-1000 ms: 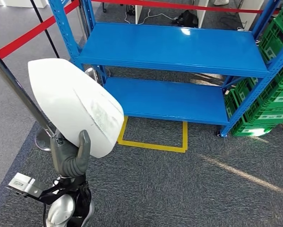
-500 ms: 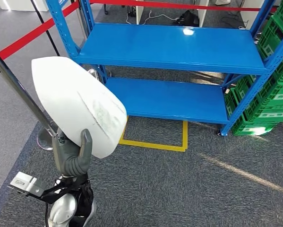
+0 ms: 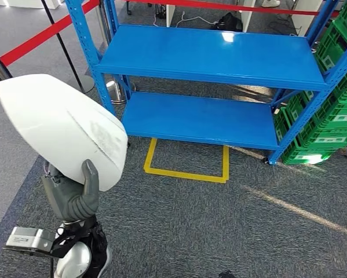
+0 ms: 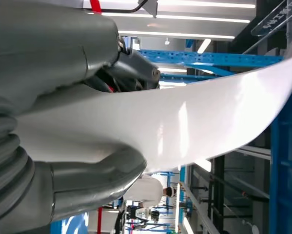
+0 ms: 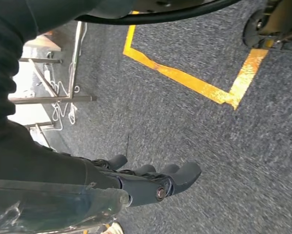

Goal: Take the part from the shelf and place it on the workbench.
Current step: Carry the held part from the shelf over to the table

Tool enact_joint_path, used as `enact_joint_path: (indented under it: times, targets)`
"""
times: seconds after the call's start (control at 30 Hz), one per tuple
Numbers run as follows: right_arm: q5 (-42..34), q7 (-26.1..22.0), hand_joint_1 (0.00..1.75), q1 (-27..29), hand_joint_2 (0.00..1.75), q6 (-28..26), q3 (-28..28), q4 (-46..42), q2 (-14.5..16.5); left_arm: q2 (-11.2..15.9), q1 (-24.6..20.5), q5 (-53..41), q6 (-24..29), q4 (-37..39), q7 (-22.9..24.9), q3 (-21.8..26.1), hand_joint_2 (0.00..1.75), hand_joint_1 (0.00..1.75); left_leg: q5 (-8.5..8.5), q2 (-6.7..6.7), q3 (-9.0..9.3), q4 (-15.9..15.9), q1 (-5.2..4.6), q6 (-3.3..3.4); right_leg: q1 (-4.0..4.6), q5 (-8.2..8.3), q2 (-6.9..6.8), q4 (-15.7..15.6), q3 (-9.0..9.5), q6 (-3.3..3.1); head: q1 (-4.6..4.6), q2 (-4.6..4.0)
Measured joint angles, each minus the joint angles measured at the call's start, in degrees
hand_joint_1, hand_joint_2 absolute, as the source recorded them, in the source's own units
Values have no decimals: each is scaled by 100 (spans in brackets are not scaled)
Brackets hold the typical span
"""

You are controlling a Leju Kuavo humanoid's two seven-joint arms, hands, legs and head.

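Note:
A large white curved shell part [image 3: 62, 127] rides in my left hand [image 3: 73, 194], whose grey thumb lies up against its lower edge. The left wrist view has the same white part [image 4: 181, 122] clamped between the thick grey thumb and the fingers of the left hand [image 4: 82, 126]. The part is off the blue shelf [image 3: 206, 58] and hangs in front of its left end. My right hand [image 5: 151, 183] hangs over the grey carpet with its dark fingers stretched out and nothing in them.
The blue shelf's two boards are bare. Green crates [image 3: 333, 104] are stacked at its right. A yellow floor marking [image 3: 186, 165] lies before the shelf. A red barrier tape [image 3: 36, 37] on black posts runs at the left.
The whole view has hardly shifted. The white part and my left hand now sit further left in the picture, still held the same way.

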Motion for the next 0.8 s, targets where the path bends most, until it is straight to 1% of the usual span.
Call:
enact_joint_path:
  times: [0.03,0.07,0.13,0.17,0.2,0.23,0.27,0.3,0.33,0.37,0.4,0.47,0.5,0.53,0.57,0.6,0.63,0.67,0.7,0.73,0.77,0.8]
  targets:
    - [-4,-20,0,-11,175,19,-1,0,-1,14,-7,-18,50,-4,-1,-7,175,175,13,7,-3,-8,11,31,-3,-109,0,150,-69,26,16,-1]
    - [-13,-33,0,-22,175,29,-2,0,-1,26,-8,4,82,-4,-2,-11,175,175,23,15,-7,-12,19,56,-5,-276,0,420,-187,49,28,-1]
    - [-45,-52,0,-29,175,25,-13,0,-1,46,-2,54,144,-4,-2,-18,175,175,33,24,-22,-11,13,87,-7,-657,-2,1206,-512,86,54,-1]
    - [-66,-56,0,-28,175,14,-26,0,-1,55,0,81,173,-4,-2,-23,175,175,37,25,-27,-9,10,92,-7,-752,-2,1501,-632,95,55,-1]
    - [-85,-52,0,-25,175,-5,-42,0,-1,65,2,123,180,-4,-2,-29,175,175,38,24,-27,-8,7,94,-7,-742,-2,1602,-661,97,57,-1]
    - [-101,-45,0,-23,175,-31,-59,0,-1,74,2,164,164,-4,-2,-34,175,175,39,24,-24,-5,7,95,-7,-620,-3,1455,-575,94,57,-1]
    - [-114,-33,0,-23,175,-57,-74,0,-1,83,1,185,138,-4,-2,-40,175,175,37,32,-19,-1,8,91,-9,-425,-27,1101,-388,88,58,-1]
    - [-123,-16,0,-27,175,-84,-85,0,-1,91,0,177,93,-4,-2,-47,175,175,33,40,-14,5,4,80,-3,-265,-104,679,-170,85,59,-1]
    - [-129,-1,0,-36,175,-102,-93,0,0,100,-3,139,43,-5,-2,-58,175,175,27,49,-17,21,-10,61,4,-148,-169,316,6,67,62,-1]
    - [-131,13,0,-48,175,-110,-96,0,1,111,-5,96,-19,-6,-2,-74,175,175,26,63,-25,34,-26,37,12,-93,-218,88,112,42,60,-1]
    - [-132,22,0,-59,175,-115,-97,0,3,123,-6,76,-97,-6,-2,-92,175,175,30,80,-34,40,-41,11,24,-94,-234,-1,141,12,60,-1]
    - [-133,34,0,-64,175,-114,-99,0,4,150,-6,115,-272,-9,-2,-133,175,175,39,141,-46,34,-49,-39,28,-60,-140,-10,115,-67,58,-1]
    - [-133,41,0,-58,175,-114,-103,0,4,161,-7,148,-361,-13,-2,-150,175,175,7,158,-55,53,-44,-68,22,-42,-101,-16,105,-101,57,-1]
    - [-132,47,0,-53,175,-113,-108,0,4,171,-10,179,-445,-22,-2,-161,175,175,-82,156,-97,153,-41,-99,10,-24,-64,-25,99,-136,51,-1]
    - [-131,51,0,-52,175,-108,-114,0,4,180,-15,204,-522,-32,-3,-166,175,175,-236,140,-195,377,-36,-130,-3,-7,-27,-34,92,-166,45,-1]
    - [-127,54,0,-50,175,-101,-121,0,4,189,-18,226,-595,-40,-3,-166,175,175,-434,114,-350,722,-30,-154,-8,3,7,-35,79,-184,38,-1]
    - [-122,54,0,-47,175,-91,-126,0,3,198,-21,252,-662,-47,-4,-167,175,175,-631,100,-544,1141,-25,-170,-11,12,45,-35,65,-198,34,-1]
    - [-116,54,0,-41,175,-82,-131,0,3,208,-21,276,-721,-48,-4,-166,175,175,-762,93,-719,1500,-21,-177,-11,20,84,-35,52,-202,36,-1]
    - [-109,54,0,-33,175,-76,-135,0,2,217,-21,296,-767,-48,-4,-166,175,175,-785,90,-816,1695,-20,-176,-12,28,127,-35,42,-199,35,-1]
    - [-103,54,0,-26,175,-73,-139,0,2,227,-21,311,-802,-48,-4,-166,175,175,-689,82,-800,1662,-17,-169,-15,37,179,-35,37,-192,36,-1]
    - [-98,54,0,-24,175,-73,-143,0,2,235,-21,321,-823,-49,-5,-166,175,175,-507,58,-674,1414,-13,-159,-20,46,234,-34,35,-179,37,-1]
    - [-94,54,0,-26,175,-73,-145,0,2,240,-23,327,-834,-51,-4,-166,175,175,-295,-28,-472,1029,-2,-151,-26,56,293,-34,33,-162,36,-1]
